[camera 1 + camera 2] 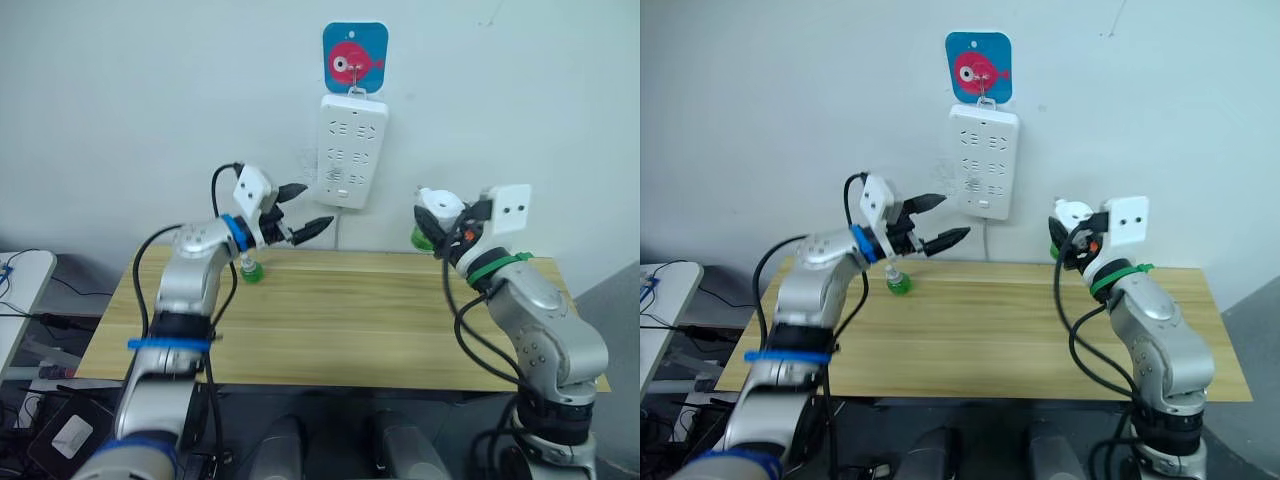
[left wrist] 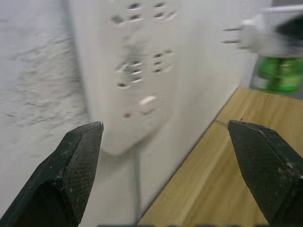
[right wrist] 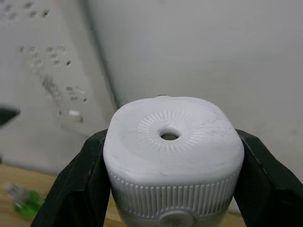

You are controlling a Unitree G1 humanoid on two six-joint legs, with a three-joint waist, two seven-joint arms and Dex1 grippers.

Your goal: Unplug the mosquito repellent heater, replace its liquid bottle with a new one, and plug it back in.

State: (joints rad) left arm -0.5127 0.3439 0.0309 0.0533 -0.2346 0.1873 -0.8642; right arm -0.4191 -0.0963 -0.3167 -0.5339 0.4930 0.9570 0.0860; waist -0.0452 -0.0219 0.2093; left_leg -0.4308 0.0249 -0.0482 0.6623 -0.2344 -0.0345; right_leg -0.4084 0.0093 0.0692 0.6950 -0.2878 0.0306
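Right tool (image 1: 437, 222) is clamped on the mosquito repellent heater (image 3: 169, 156), one black finger on each side of the white body, the dimpled top with its small hole facing the wrist camera. Heater is up in the air, right of the power strip (image 1: 351, 150), not touching it; a green bottle (image 1: 421, 238) shows under it, seemingly the old one still fitted. Left tool (image 1: 298, 212) is spread wide with nothing in it, hovering just left of the strip's lower end. A second green bottle (image 1: 251, 271) stands on the table (image 1: 340, 320) below the left tool, near the back edge.

Step in hand looks like an early one: taking off the old bottle. Heater is unplugged and in the grip. Next move calls for bringing the two tools together, so the open left one can grip the green bottle under the heater and remove it.

Table is light wood, against a pale wall. Strip hangs from a blue hook plate (image 1: 354, 56) with a pink fish, its cord dropping behind the table.
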